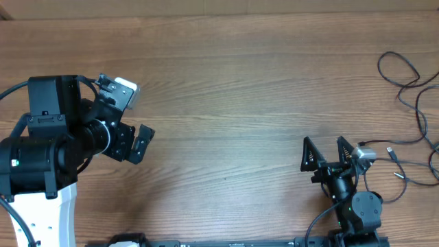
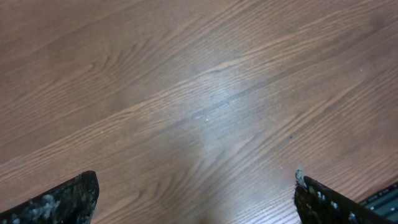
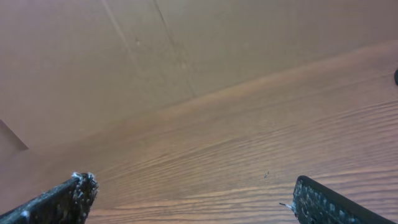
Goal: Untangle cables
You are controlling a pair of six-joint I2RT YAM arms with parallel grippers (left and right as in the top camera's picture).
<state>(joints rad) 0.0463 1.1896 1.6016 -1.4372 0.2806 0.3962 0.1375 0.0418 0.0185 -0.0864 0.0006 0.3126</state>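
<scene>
The cables (image 1: 420, 110) are thin black cords lying in loose loops at the far right of the wooden table (image 1: 226, 103), with small plug ends (image 1: 391, 150) pointing toward the middle. My right gripper (image 1: 324, 149) stands open near the front edge, just left of those plug ends and touching nothing. My left gripper (image 1: 134, 143) is open at the far left, well away from the cables. Both wrist views show only bare wood between the spread fingertips: the left gripper (image 2: 196, 193) and the right gripper (image 3: 193, 186) hold nothing.
A brown board wall (image 3: 186, 50) rises behind the table's far edge. The cables run off the right side of the overhead view. A dark rail (image 1: 240, 243) lies along the front edge between the arm bases.
</scene>
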